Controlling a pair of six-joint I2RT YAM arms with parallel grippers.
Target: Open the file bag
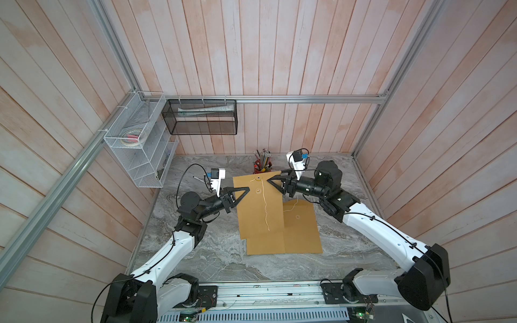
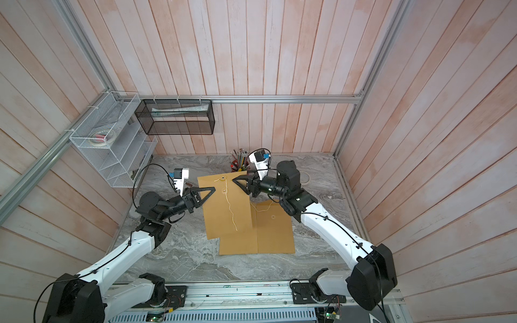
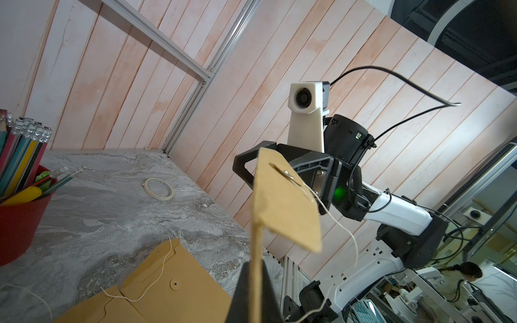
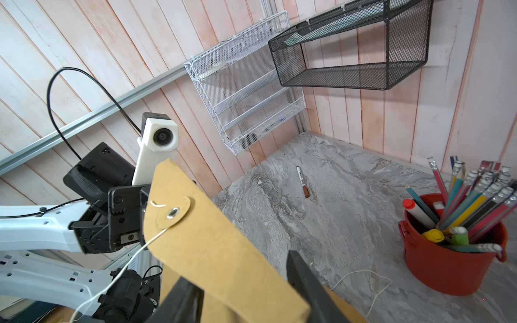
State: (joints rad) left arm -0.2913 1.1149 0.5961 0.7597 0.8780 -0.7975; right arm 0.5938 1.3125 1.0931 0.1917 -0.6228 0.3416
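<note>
A brown file bag (image 1: 260, 207) is held above the table, seen in both top views (image 2: 226, 207). My left gripper (image 1: 246, 191) is shut on its left edge; the left wrist view shows the bag edge-on between the closed fingers (image 3: 255, 265). The flap (image 4: 212, 240) stands lifted away from the bag's body, with its round button (image 4: 173, 213) and a loose white string (image 1: 264, 207) hanging down. My right gripper (image 1: 270, 180) is at the flap's right end, fingers apart, the flap lying between them (image 4: 237, 268).
Two more brown file bags (image 1: 302, 229) (image 1: 265, 246) lie flat underneath. A red cup of pencils (image 1: 262, 165) stands just behind. A tape roll (image 2: 305, 177) and a marker (image 1: 199, 178) lie on the table. A white wire rack (image 1: 140, 145) and black mesh basket (image 1: 201, 117) hang on the walls.
</note>
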